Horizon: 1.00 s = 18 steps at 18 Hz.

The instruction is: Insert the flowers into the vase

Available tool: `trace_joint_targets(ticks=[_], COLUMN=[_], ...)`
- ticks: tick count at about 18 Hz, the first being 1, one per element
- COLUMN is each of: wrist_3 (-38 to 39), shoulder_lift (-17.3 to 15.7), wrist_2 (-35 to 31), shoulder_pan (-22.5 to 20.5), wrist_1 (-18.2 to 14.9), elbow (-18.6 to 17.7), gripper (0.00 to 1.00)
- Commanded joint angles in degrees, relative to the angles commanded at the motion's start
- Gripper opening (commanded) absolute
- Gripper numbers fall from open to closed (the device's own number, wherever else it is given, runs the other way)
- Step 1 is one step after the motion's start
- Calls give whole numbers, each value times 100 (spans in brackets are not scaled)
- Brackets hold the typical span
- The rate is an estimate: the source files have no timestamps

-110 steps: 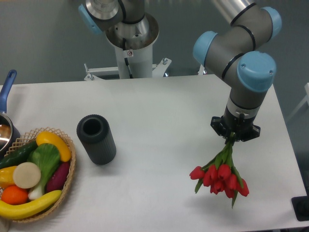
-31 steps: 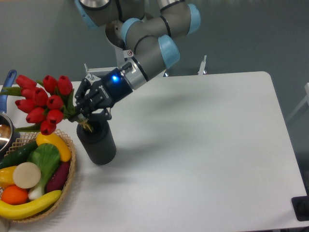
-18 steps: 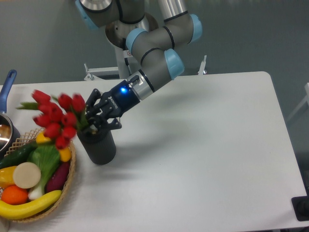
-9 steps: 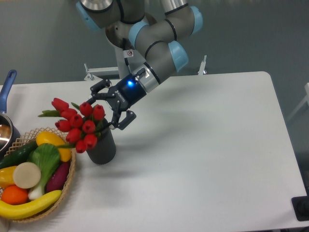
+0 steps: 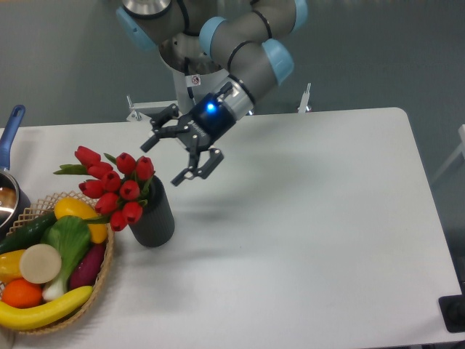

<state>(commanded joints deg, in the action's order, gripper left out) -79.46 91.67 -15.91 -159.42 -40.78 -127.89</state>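
The white table (image 5: 327, 218) takes up most of what I can see, and the grey UR5e arm (image 5: 247, 51) with its pale blue joint caps reaches in over it from the back. Its gripper (image 5: 179, 145) hangs in the air up and to the right of the vase, fingers spread wide, a small blue light on its wrist, nothing in it and nothing touching it.

The vase (image 5: 154, 215) stands upright near the left side of the table, a dark matte ribbed cylinder. I would guess it is fairly light and could tip under a sideways push, so any correction ought to come from above.

The flowers (image 5: 116, 187) sit with their stems down in its mouth and the whole bunch leaning left, the red tulip buds hanging out over the rim towards the basket. They look like a bound bundle, light, stems springy rather than stiff, the buds soft enough to crush. If they need straightening, the stems just above the rim look like the place to pinch, though the buds mostly hide that spot.

Just left of the vase is a woven basket (image 5: 103, 273) with a banana, cucumber and other vegetables, and at the left edge a blue-handled pot (image 5: 10, 131).
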Motion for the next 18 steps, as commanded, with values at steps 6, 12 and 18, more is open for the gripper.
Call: trace_joint_targets(ticks=[6,12,18], wrist_3=[238,264,325], shoulder_lift=[185,641,1098], wrist_2=[-911,-2976,-5269], shoulder_pan=[-852,-915,-706], wrist_1=[-18,-35,-62], elbow=[501,1230,2004], gripper=[100,100,100])
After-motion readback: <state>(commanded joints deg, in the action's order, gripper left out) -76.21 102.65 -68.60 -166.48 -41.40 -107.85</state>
